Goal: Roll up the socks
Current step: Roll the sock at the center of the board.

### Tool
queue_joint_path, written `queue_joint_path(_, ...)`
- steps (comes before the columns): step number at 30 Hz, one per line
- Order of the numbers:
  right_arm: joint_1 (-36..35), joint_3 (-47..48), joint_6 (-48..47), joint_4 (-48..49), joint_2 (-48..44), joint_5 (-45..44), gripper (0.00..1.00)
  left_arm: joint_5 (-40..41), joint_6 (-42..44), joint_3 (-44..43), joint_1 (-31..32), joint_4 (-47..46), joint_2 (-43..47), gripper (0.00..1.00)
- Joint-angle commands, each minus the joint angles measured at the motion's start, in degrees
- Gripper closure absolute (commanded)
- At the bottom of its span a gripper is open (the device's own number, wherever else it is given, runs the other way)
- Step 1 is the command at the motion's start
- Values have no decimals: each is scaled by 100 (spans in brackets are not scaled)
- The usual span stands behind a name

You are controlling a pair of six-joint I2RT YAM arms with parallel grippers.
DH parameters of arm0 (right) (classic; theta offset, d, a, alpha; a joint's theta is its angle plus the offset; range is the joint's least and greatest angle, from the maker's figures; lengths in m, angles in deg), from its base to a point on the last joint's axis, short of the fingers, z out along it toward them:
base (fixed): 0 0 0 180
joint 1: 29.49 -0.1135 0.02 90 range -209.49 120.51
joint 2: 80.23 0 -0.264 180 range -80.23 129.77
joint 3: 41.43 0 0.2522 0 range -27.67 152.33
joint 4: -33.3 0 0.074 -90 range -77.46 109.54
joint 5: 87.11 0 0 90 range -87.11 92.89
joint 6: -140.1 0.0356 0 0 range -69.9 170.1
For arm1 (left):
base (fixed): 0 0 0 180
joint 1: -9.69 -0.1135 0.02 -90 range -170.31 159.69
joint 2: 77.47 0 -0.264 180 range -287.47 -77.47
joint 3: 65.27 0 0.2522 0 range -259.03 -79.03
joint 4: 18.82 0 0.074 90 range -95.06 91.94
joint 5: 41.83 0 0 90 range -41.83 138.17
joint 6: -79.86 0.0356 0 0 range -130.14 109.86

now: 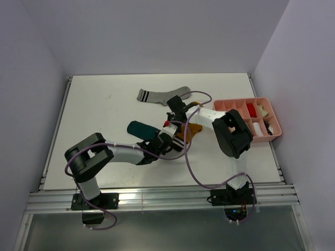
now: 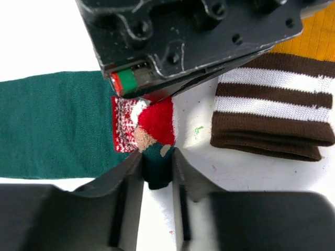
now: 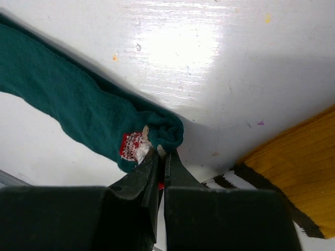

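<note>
You face a glossy white surface (image 3: 220, 63) flaring with glare; on it, a smooth-knit teal sock (image 2: 52, 125) and a ribbed mustard sock (image 3: 298, 172), both soft cloth. The left claw (image 2: 155, 158) and right claw (image 3: 162, 151) look matt black plastic.

We can read no text, label, brand, number or sign in any of the views. The only printed mark we see is a red, white and tan cartoon figure on the dark teal fabric sock (image 2: 152, 130), and it carries no letters. The cuff of the mustard-orange ribbed sock (image 2: 272, 104) has only plain brown and white stripes.
</note>
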Motion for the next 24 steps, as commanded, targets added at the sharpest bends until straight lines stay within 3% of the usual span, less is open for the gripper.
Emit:
queue_joint_path(1, -65, -365, 43, 80, 11, 144, 100, -75, -184, 23, 34, 258, 11, 73)
queue_joint_path(5, -30, -759, 182, 781, -366, 302, 89, -690, -640, 233, -132, 188, 266, 83)
queue_joint_path(6, -13, -857, 227, 932, -541, 337, 83, -795, -746, 347, -194, 144, 380, 85)
queue_joint_path(11, 171, -1621, 631, 2108, -1105, 487, 61, -1980, -1483, 813, -861, -154, 802, 87)
queue_joint_path(18, 216, -2465, 860, 3490, -1782, 548, 51, -3176, -2355, 1612, -1600, -892, 1101, 85)
queue_joint_path(24, 198, -3055, 1123, 4712, -1713, 1039, 47, -4004, -3014, 2114, -2127, -1710, 1066, 83)
